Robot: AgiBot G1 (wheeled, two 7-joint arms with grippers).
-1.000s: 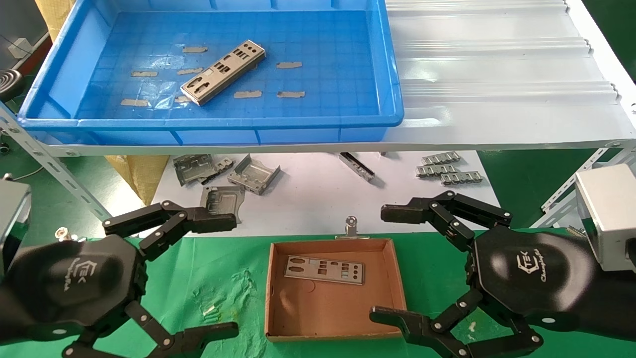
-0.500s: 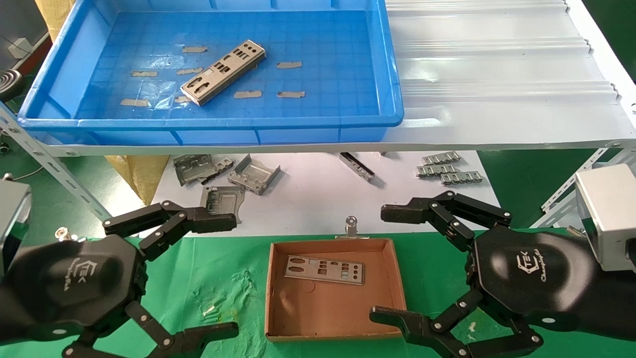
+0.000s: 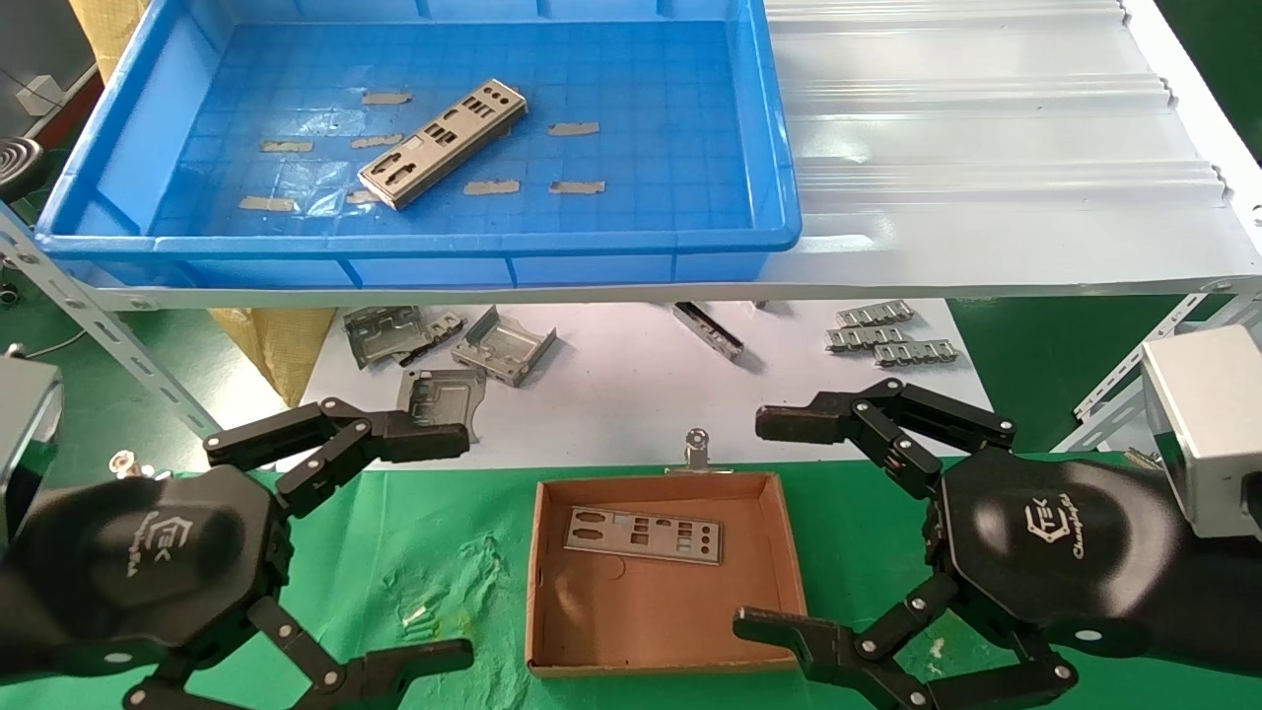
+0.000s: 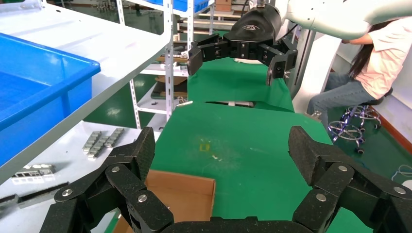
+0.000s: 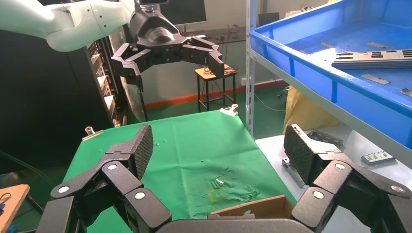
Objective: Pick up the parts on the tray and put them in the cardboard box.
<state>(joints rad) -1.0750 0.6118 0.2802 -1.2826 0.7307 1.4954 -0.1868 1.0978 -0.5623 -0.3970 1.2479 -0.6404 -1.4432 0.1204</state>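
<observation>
Blue tray (image 3: pixel 769 148) and cardboard box (image 3: pixel 789 582) each hold one plate; both grippers wide, empty.

Head cam looks down; wrist cams face across, sharing cardboard box (image 3: pixel 659 577).

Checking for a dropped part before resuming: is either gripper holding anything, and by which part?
Nothing is held. The left gripper and right gripper are both open and empty, flanking the cardboard box. One plate lies in the blue tray, another plate in the box.
</observation>
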